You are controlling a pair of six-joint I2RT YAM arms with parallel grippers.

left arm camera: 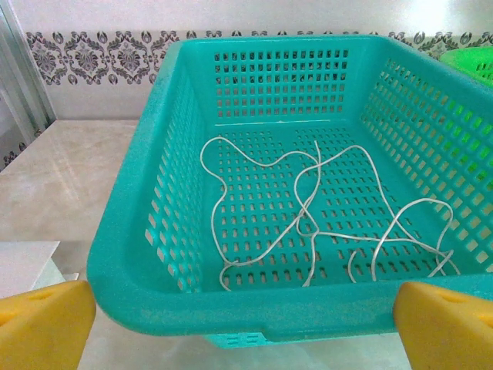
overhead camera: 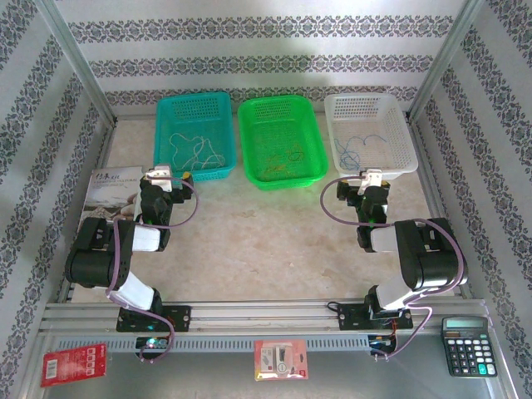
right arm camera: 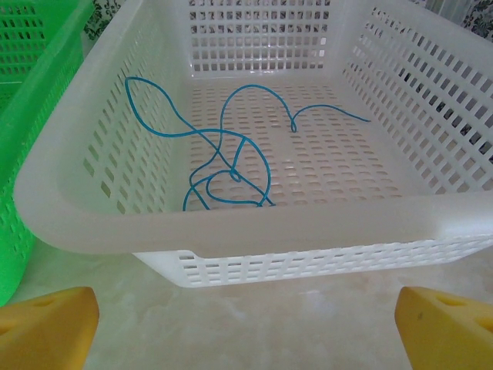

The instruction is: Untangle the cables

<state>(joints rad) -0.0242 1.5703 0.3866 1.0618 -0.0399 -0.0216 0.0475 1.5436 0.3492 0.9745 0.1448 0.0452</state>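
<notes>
crouching folded before teal basket (overhead camera: 163, 133) and white basket (overhead camera: 405, 137), jaws wide

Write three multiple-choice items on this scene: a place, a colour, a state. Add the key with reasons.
1. Where does the blue cable lie? A in a red box; B in the white basket; C on a shelf.
2. The teal basket holds a cable of which colour? A cream-white; B red; C black.
3. The left end effector is: A shut on a cable; B shut, empty; C open, empty.
Key: 1 B, its loops rest on the white floor. 2 A, pale cord against teal mesh. 3 C, its yellow fingers stand wide apart, nothing between.
</notes>
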